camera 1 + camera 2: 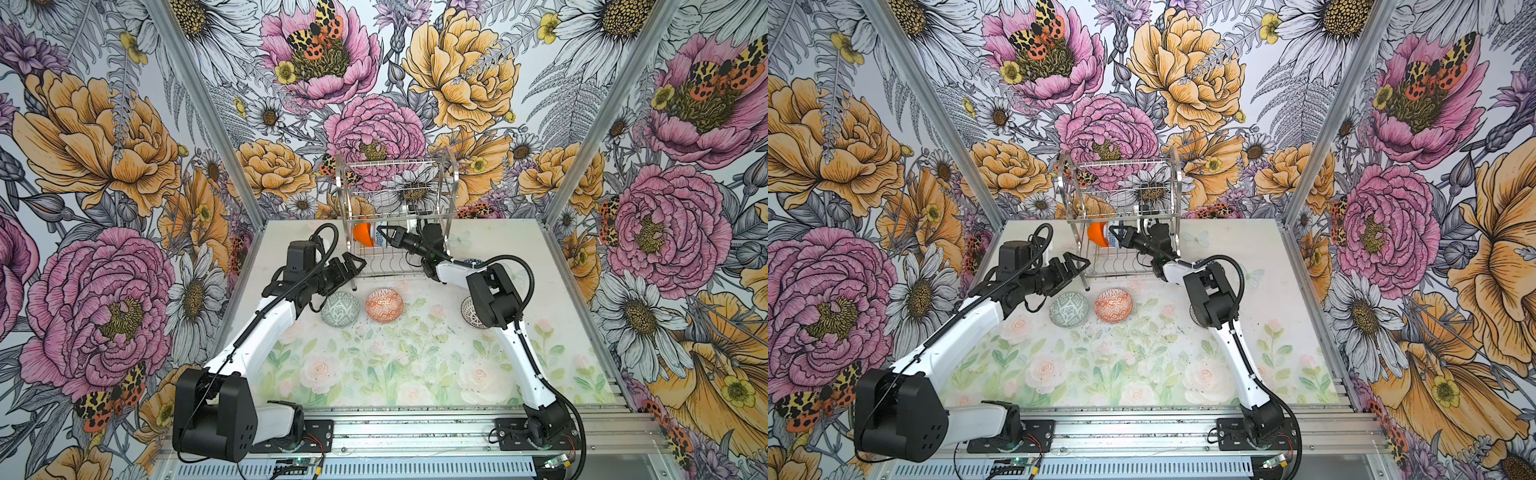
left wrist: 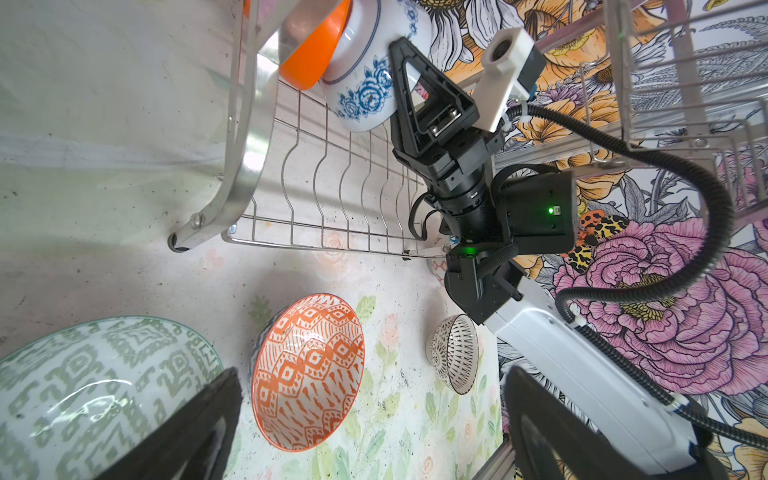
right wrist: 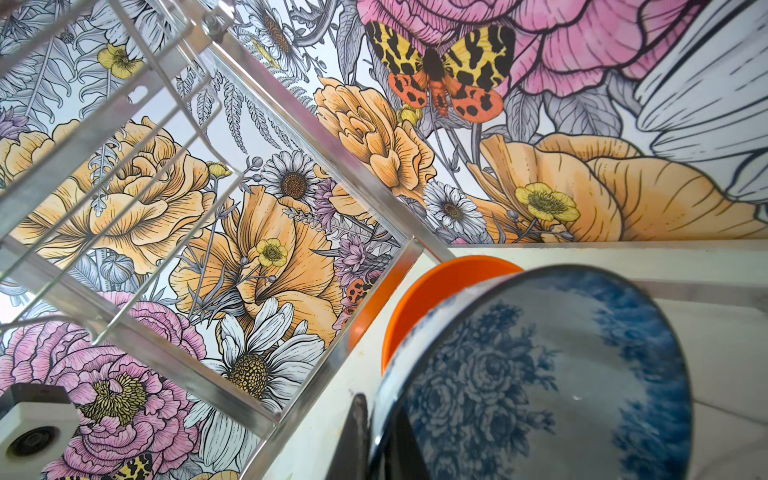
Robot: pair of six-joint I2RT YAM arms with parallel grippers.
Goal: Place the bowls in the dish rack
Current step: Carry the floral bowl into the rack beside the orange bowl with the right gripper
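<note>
Bowls are split between rack and table. In both top views the two-tier silver wire dish rack [image 1: 340, 195] [image 1: 1177, 187] stands at the upper centre of the pale rose-printed tabletop [image 1: 395, 365]. At the left end of its lower tier a round bowl with a plain orange outside [image 1: 361, 235] [image 2: 316, 58] stands on edge. A blue-and-white floral ceramic bowl [image 2: 365, 93] [image 3: 540, 374] stands just beside it.

The right gripper [image 1: 381, 231] [image 2: 401, 50] reaches in from the right under the upper tier. Its jaws are pressed together on the rim of the blue-and-white bowl, and the right wrist view shows a dark finger [image 3: 358, 432] against that rim.

The left gripper [image 1: 354, 266] [image 1: 1077, 264] hangs near the rack's lower left corner, its jaws spread wide around nothing.

Below the rack in the frame, a grey-green patterned bowl [image 1: 340, 309] [image 2: 83, 395] and an orange-and-white patterned bowl [image 1: 384, 305] [image 2: 307, 370] sit upright side by side on the tabletop. At the right, a black-and-white patterned bowl [image 1: 468, 312] [image 2: 453, 357] is half hidden behind the right arm.
</note>
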